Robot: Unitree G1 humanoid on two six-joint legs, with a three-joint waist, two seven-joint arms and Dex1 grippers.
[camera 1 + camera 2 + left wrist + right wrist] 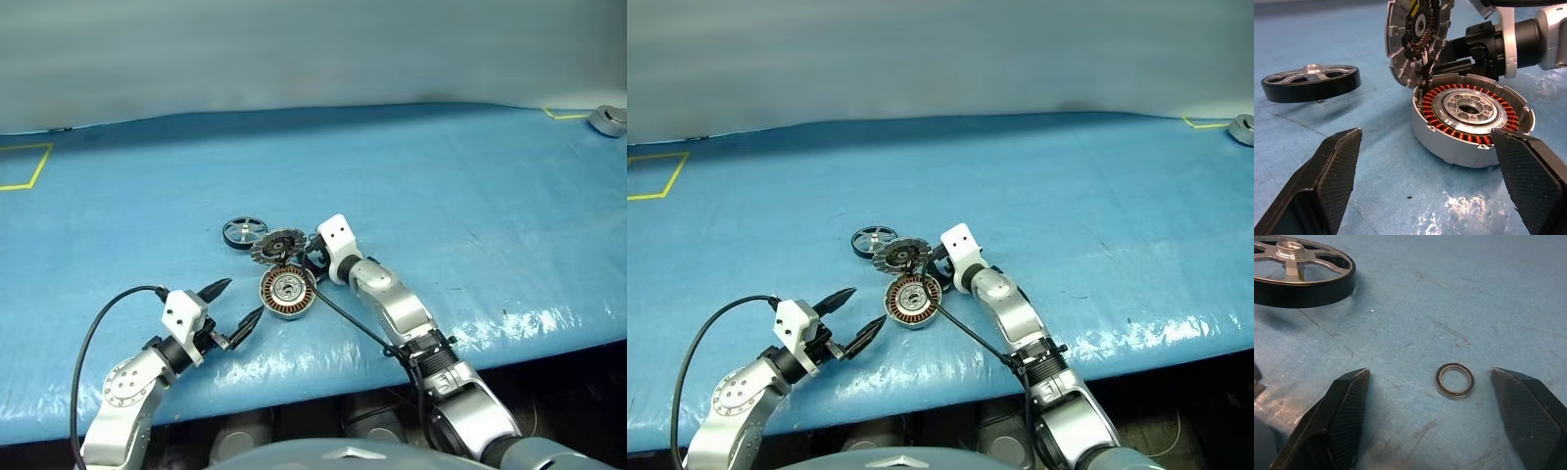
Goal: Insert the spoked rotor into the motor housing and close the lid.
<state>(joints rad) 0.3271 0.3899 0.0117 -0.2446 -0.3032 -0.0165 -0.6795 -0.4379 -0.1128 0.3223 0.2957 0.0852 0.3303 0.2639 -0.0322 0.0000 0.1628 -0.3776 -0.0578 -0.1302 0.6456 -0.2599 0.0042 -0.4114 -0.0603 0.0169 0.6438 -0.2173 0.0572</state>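
Note:
The motor housing (287, 292) lies on the blue table with its copper windings and silver hub showing. Its lid (278, 245) stands raised on the far side, segmented inner face toward me. The spoked rotor (244, 232) lies flat just beyond and to the left of the lid. My left gripper (238, 302) is open, near the front edge, pointing at the housing from its left without touching. My right gripper (1430, 374) is open, low over the table right of the lid. A tiny black ring (1454, 381) lies between its fingers, untouched.
Yellow tape corners mark the table at the far left (24, 166) and far right (565, 115). A grey object (609, 119) sits at the far right corner. The table's front edge (294, 387) runs close behind my left gripper.

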